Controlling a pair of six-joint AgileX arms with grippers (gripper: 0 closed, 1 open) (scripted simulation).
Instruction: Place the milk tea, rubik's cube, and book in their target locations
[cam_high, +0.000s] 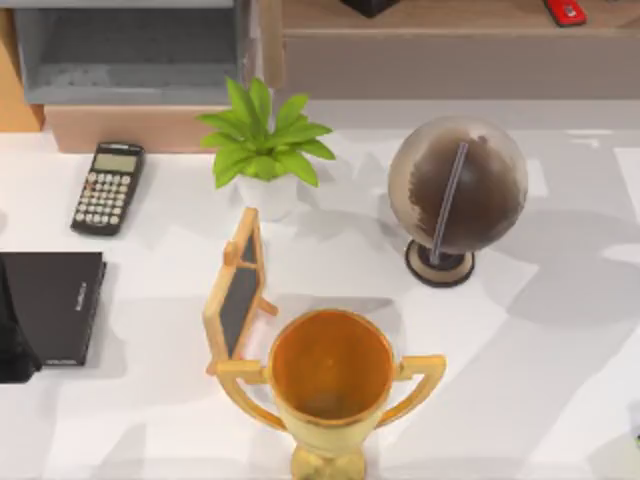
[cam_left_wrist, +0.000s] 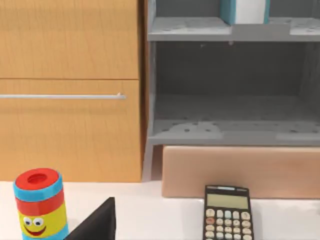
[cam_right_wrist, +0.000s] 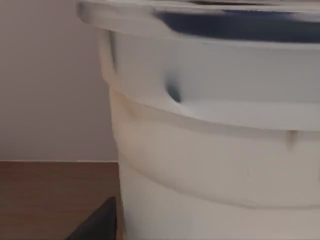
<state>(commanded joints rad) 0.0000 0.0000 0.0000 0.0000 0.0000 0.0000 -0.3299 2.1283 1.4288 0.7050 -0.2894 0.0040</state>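
- Light-blue hardcover book with white pages (cam_left_wrist: 245, 11) stands on the grey shelf's upper level (cam_left_wrist: 190, 29): judged placed
- Pale translucent milk tea cup (cam_right_wrist: 215, 150) looms against the right wrist camera; whether the right gripper clasps it, I cannot tell
- Cube's placement unconfirmed

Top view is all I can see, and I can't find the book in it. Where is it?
Observer: In the left wrist view the light-blue book sits on the upper level of the gray shelf unit.
Operator: Anything else on the table I'm missing?
Observer: A striped toy cylinder with a smiling face stands before the wooden cabinet.
Operator: And the milk tea?
Observer: The right wrist view has a white milk tea cup very close.
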